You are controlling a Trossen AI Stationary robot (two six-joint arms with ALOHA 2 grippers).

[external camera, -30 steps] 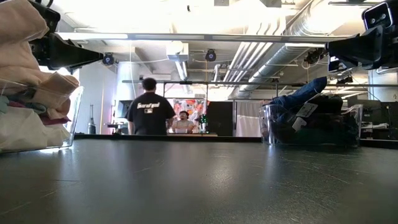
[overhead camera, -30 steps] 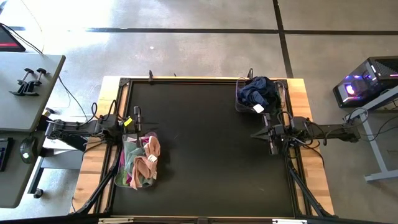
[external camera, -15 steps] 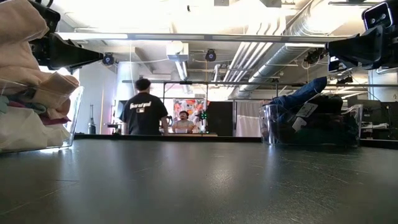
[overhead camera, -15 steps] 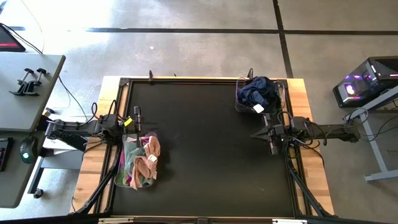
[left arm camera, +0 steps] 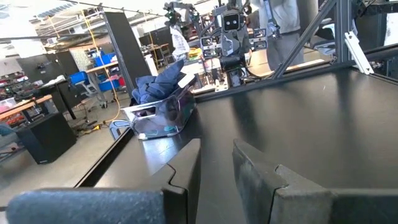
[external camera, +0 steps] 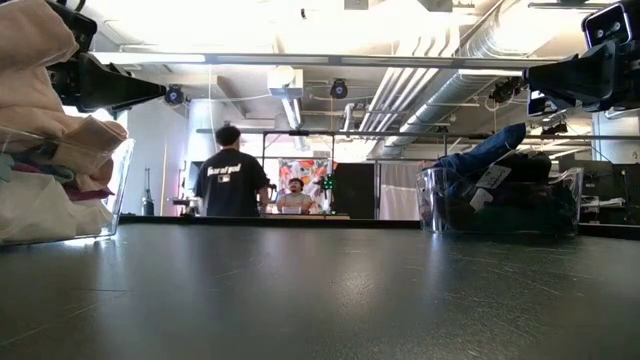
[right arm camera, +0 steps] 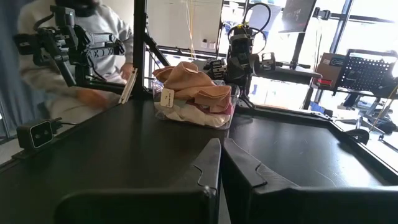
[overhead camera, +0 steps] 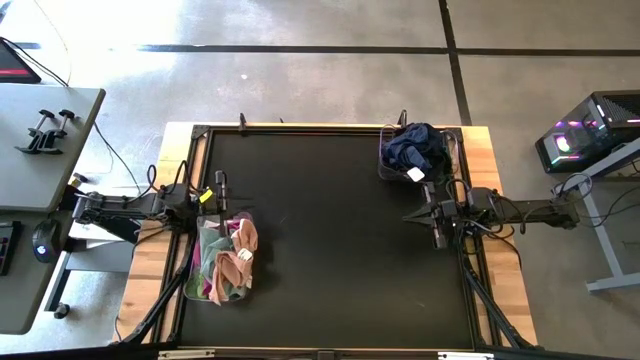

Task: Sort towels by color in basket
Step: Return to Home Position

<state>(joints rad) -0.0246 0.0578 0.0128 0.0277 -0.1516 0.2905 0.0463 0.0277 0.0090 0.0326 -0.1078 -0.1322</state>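
A clear basket [overhead camera: 193,283] at the table's near left holds light towels [overhead camera: 235,255]: peach-pink on top, pale green and magenta below. Another clear basket [overhead camera: 384,165] at the far right holds navy towels [overhead camera: 415,145], one hanging over its rim [external camera: 490,150]. My left gripper [left arm camera: 216,146] rests level at the left edge, just beyond the light basket, fingers slightly apart with nothing between them. My right gripper [right arm camera: 221,144] rests level at the right edge, nearer than the navy basket, fingers together and empty.
The black tabletop [overhead camera: 330,230] lies bare between the two baskets. White paper tags [right arm camera: 166,97] stick out of the towel heaps. A person in a grey top [right arm camera: 87,56] stands by the table's left side, and others [external camera: 230,180] are in the room behind.
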